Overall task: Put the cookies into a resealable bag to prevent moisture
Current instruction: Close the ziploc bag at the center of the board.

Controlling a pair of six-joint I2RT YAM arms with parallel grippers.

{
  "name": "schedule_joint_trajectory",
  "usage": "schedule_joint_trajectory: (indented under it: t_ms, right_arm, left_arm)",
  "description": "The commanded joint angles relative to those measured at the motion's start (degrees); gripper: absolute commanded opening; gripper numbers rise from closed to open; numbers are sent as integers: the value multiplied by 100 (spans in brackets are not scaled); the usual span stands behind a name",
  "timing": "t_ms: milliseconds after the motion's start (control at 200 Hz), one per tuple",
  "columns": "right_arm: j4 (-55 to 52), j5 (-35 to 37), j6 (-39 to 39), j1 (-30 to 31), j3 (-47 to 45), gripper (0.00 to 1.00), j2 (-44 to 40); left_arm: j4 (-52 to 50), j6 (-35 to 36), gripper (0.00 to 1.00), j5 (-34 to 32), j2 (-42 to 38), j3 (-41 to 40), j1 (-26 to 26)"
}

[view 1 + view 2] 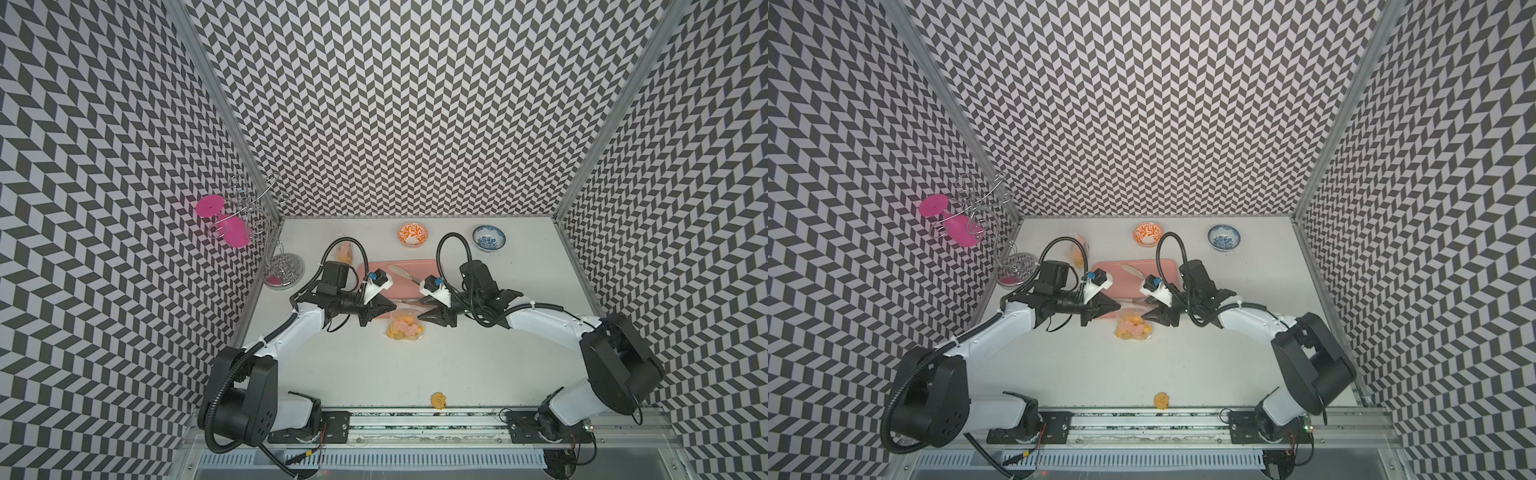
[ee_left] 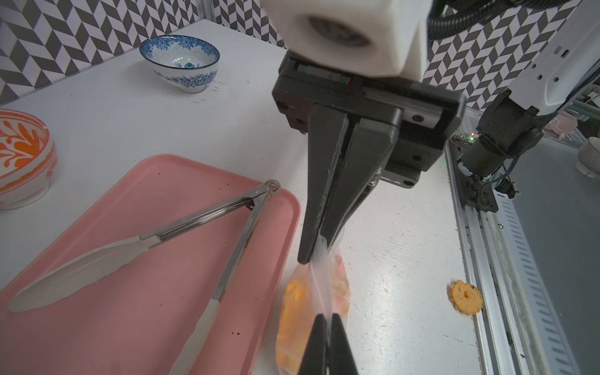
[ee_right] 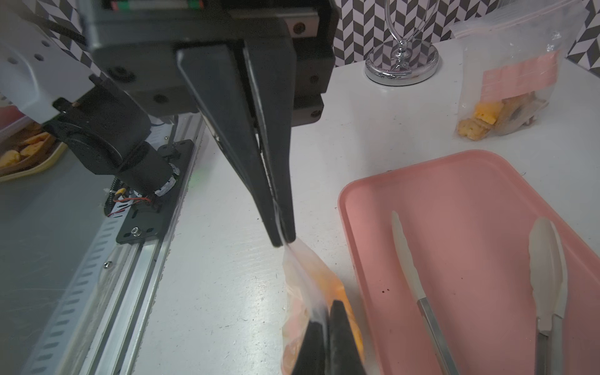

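A clear resealable bag [image 1: 405, 326] [image 1: 1133, 330] holding orange and pink cookies [image 2: 293, 292] hangs just above the white table, in front of the pink tray. My left gripper [image 1: 392, 309] [image 2: 326, 319] is shut on the left end of its top strip. The right gripper [image 1: 420, 318] [image 3: 324, 316] pinches the other end, its fingers close together on the film. The strip is stretched taut between them. One loose round cookie [image 1: 439, 401] [image 2: 466, 296] lies at the table's front edge.
The pink tray [image 1: 424, 266] [image 2: 130, 324] carries metal tongs [image 2: 207, 224]. A second bag with cookies [image 1: 345, 251] [image 3: 506, 81] stands back left. An orange bowl [image 1: 412, 234] and a blue bowl [image 1: 489, 238] sit at the back. A wire glass rack [image 1: 253, 224] stands in the left corner.
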Motion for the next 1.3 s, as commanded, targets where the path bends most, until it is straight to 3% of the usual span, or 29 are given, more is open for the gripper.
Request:
schedule_joint_trajectory:
  t_ms: [0,110,235,371,461,536,686,766,811,982,1142,1182,1222,1297]
  right_arm:
    - [425,130,-55,259,425,49,268]
    - [497,-16,40,400,726,42,577]
    - [298,-127,-80,488,1008,25,928]
    - [233,-186,-133,506,1115,22,1037]
    - [226,-123,-40,505,1180,6,1019]
    - [157,-66,-13,497,1212,0,968]
    - [22,94,117,380,1084,0,833]
    - [387,148,367,257,715,12,562]
    - [549,81,457,182,560,15,441]
    - [225,-41,394,76,585,0,448]
    - [-156,383,45,68,590,0,458]
    - [-154,498,-12,58,527,3,403]
    - [-111,575,-12,39,449,12,353]
    - [-91,606,4,-11,371,15,290]
  left_arm:
    - [-381,154,0,228,-111,218,-24]
    - [-412,168,0,304,-112,228,-32]
    - [-399,176,0,427,-121,255,-25]
    - [-374,187,0,479,-147,209,8]
    - [-347,180,0,498,-154,164,6]
    - [-341,187,0,433,-144,145,10]
    - [-368,257,0,211,-197,116,10]
    - [-350,266,0,162,-237,89,10]
    - [-353,258,0,156,-237,89,10]
    - [-387,282,0,179,-192,145,10]
    - [-434,290,0,203,-274,177,41]
    - [-404,264,0,224,-311,160,45]
    - [-367,234,0,250,-337,142,46]
    - [-340,215,0,287,-366,115,54]
